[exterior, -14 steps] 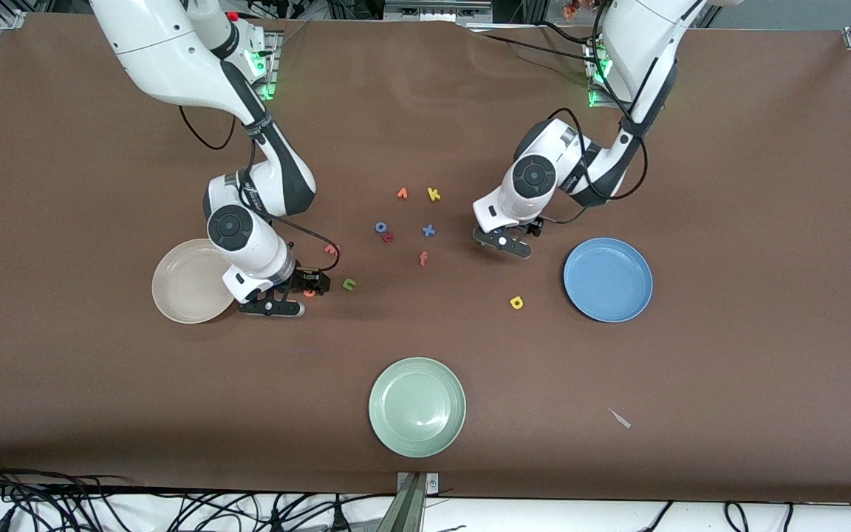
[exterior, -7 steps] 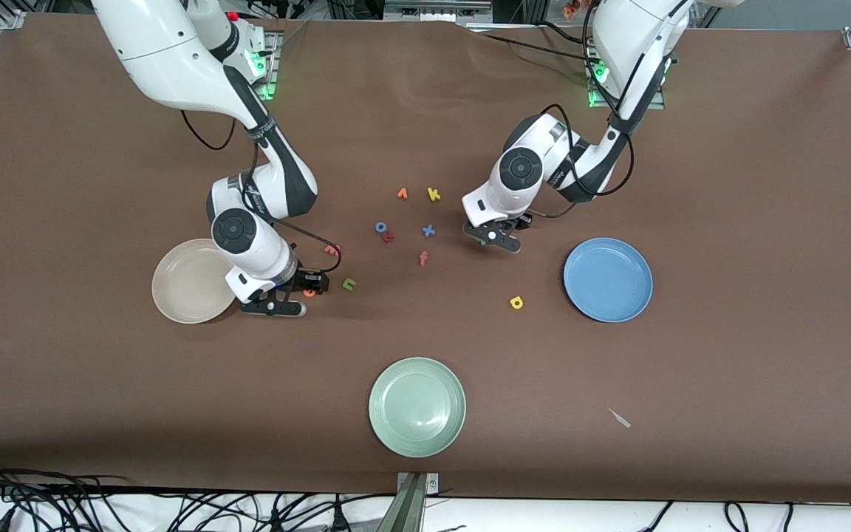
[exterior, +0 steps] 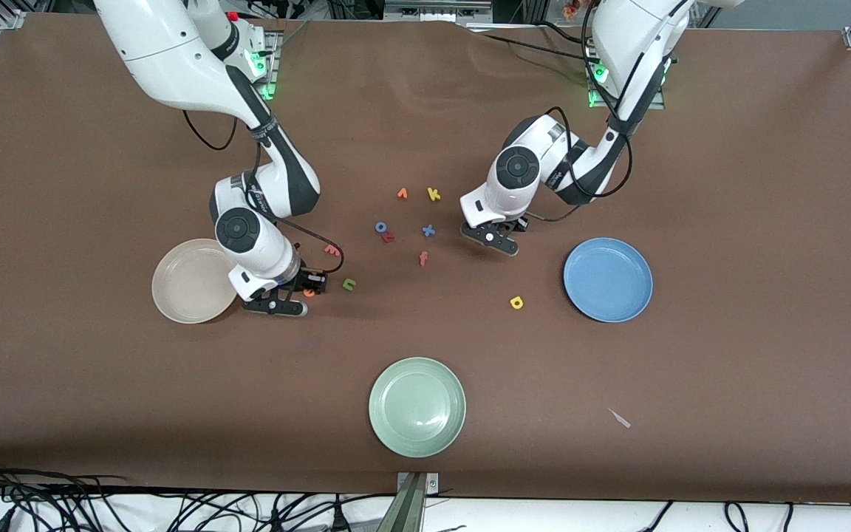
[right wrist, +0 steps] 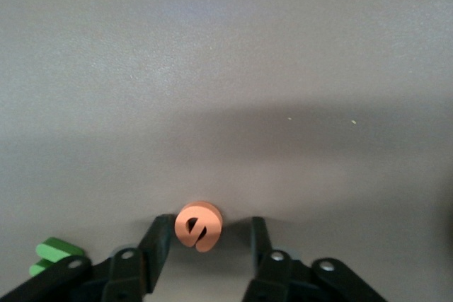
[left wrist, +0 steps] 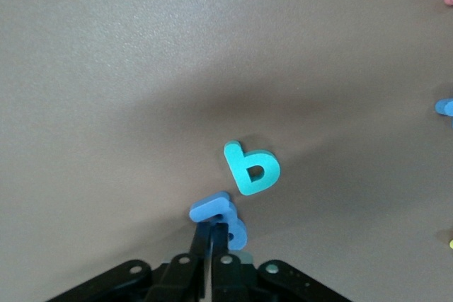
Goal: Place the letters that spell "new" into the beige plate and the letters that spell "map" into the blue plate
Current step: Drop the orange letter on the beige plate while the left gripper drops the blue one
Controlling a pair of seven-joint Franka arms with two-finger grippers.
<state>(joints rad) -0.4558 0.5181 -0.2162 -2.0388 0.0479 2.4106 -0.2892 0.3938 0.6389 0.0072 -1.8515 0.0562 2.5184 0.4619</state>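
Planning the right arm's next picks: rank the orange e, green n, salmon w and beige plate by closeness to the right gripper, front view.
1. orange e, between the right gripper fingers
2. green n, beside it
3. salmon w, farther from the camera
4. beige plate, toward the table's right-arm end

blue "m" (left wrist: 216,211) partly under left gripper (left wrist: 214,240)

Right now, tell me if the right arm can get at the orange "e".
Probably yes. The right gripper is already down at the table beside the beige plate, its fingers straddling the orange "e" with a gap still showing; nothing blocks it.
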